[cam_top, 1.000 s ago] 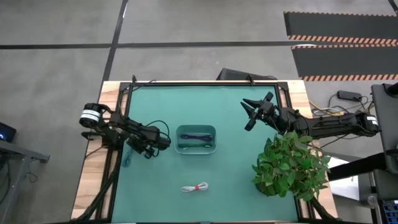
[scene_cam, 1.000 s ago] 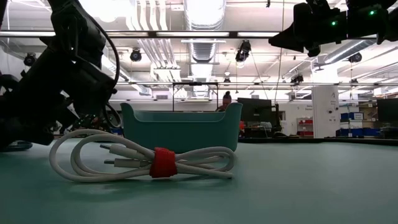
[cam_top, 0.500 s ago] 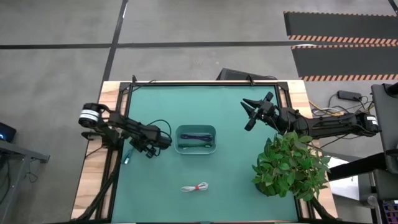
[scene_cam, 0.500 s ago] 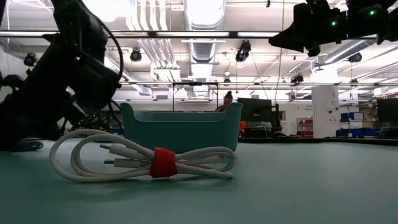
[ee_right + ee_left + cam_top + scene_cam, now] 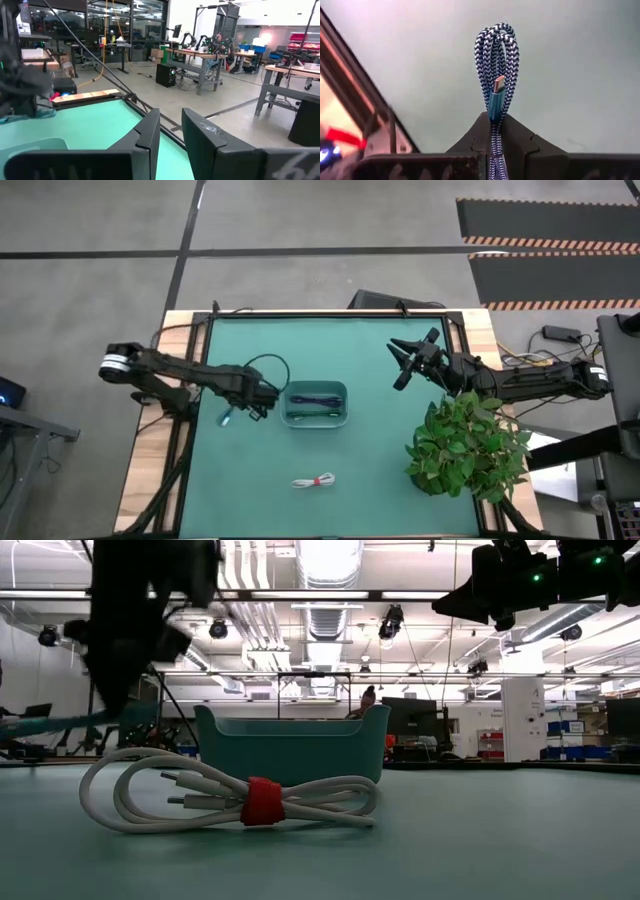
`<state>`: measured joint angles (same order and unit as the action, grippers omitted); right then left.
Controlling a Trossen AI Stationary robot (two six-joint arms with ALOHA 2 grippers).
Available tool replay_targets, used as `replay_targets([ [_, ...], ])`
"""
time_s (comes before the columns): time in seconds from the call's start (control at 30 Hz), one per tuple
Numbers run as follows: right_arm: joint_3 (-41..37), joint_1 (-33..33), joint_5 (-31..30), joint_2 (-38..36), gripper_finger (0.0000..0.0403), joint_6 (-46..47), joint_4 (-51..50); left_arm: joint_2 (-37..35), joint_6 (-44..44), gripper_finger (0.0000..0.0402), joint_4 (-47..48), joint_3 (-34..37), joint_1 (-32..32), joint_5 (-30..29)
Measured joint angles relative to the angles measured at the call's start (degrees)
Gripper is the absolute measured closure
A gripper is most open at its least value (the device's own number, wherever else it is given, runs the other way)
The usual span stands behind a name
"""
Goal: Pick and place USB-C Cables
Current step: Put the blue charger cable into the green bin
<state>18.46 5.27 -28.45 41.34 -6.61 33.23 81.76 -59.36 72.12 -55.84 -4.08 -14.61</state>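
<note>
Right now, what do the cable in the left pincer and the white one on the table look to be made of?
The held cable looks fabric-braided: a blue-and-white woven pattern, with a shiny teal, seemingly metal plug shell. The left pincer is shut on it. The white cable looks like smooth matte plastic or rubber, with no weave showing; its red tie looks soft, possibly fabric.

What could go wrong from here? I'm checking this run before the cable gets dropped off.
1. The left hand pinches the teal braided cable around its middle, but it could still slip out or swing.
2. The hand sits beside the tray, not over it, so letting go now would likely miss.
3. The tray already holds a dark blue cable, which the loop could snag.
</note>
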Motion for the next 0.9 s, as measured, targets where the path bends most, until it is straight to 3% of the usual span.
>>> replay_targets([
  [0.33, 0.00, 0.00, 0.00, 0.00, 0.0330, 0.08, 0.00, -5.02, 5.92, 0.0390, -3.83, -9.05, -0.02, -14.45],
  [0.9, 0.00, -0.01, 0.02, 0.00, 0.0330, 0.02, -0.02, -4.81, 37.09, 0.0390, -39.32, -12.05, -0.73, -15.48],
])
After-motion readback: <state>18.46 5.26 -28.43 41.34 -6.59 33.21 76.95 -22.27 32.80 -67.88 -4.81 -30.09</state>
